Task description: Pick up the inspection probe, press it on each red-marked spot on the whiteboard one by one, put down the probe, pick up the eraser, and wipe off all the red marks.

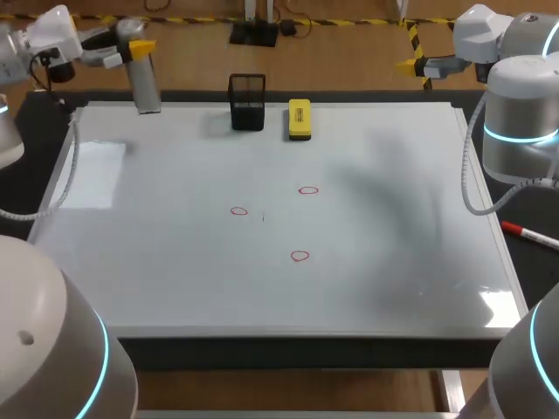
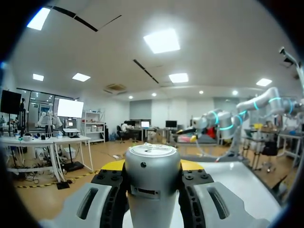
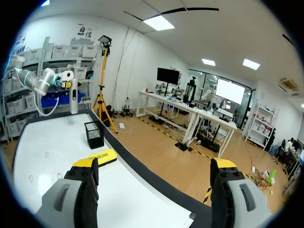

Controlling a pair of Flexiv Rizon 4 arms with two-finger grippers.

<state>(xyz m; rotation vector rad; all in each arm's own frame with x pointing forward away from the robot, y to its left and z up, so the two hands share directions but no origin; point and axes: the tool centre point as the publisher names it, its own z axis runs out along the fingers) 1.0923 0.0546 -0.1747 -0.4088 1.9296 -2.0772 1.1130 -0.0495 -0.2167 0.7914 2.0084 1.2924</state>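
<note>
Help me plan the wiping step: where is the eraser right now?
In the head view, the yellow eraser lies on the whiteboard near its far edge, about mid-width, just right of the black mesh holder and apart from it.

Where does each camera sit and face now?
Head view: above and behind, looking down on the whiteboard; left arm and right arm at the sides.
Left wrist view: on that wrist, facing the room; left gripper shut on the probe.
Right wrist view: on that wrist, facing along the whiteboard; right gripper open.
Shared: head and right wrist views show eraser and probe.
</note>
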